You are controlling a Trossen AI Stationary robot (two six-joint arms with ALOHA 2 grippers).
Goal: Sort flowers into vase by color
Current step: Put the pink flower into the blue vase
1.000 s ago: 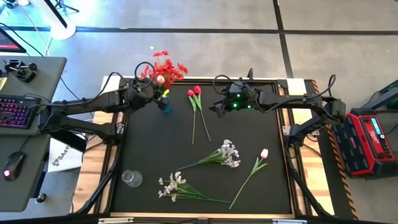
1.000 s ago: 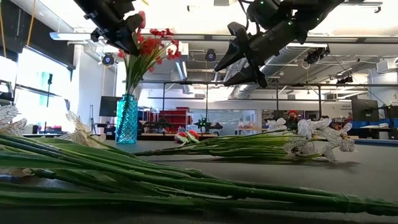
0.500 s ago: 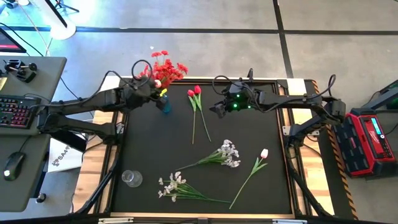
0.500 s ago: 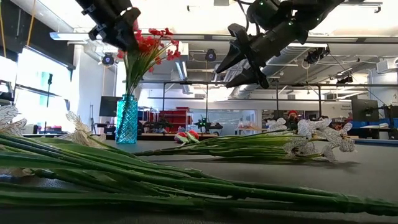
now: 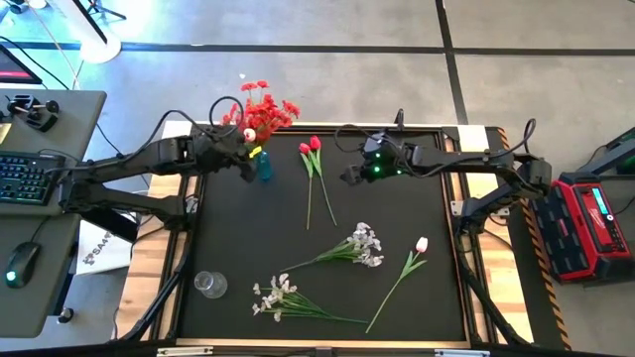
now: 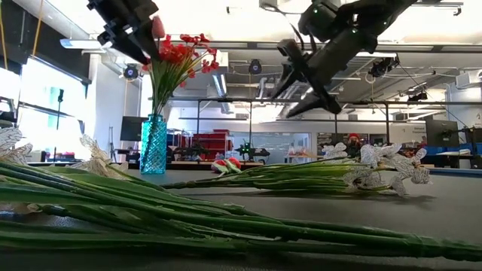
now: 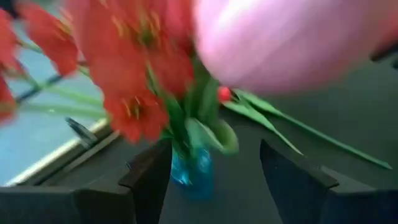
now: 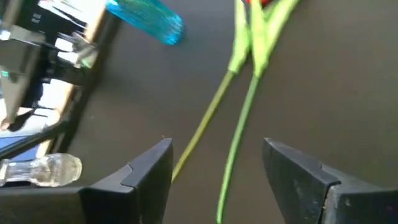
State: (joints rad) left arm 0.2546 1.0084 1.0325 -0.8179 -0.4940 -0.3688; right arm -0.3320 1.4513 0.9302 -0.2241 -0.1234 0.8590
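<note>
A blue vase (image 5: 264, 168) at the mat's far left holds a bunch of red flowers (image 5: 264, 107), with a pale pink tulip bud (image 7: 286, 43) among them. My left gripper (image 7: 214, 180) hovers open just left of the blooms, the pink bud close above its fingers; nothing is between them. Two red tulips (image 5: 314, 146) lie on the mat with their stems (image 8: 242, 118) side by side. My right gripper (image 8: 217, 180) hangs open above those stems, clear of them. Two white sprays (image 5: 363, 245) (image 5: 275, 296) and a pink tulip (image 5: 421, 244) lie nearer.
A clear glass vase (image 5: 209, 285) stands at the mat's near left. The wooden table frame (image 5: 461, 213) borders the black mat. A desk with a keyboard (image 5: 20, 177) is off to the left, and a red case (image 5: 590, 223) to the right.
My left gripper has drawn back a little from the red bunch, up and toward the table's left edge; the pink bud stays among the red blooms in the vase. My right gripper has rolled about its own axis above the red tulip stems, staying open.
</note>
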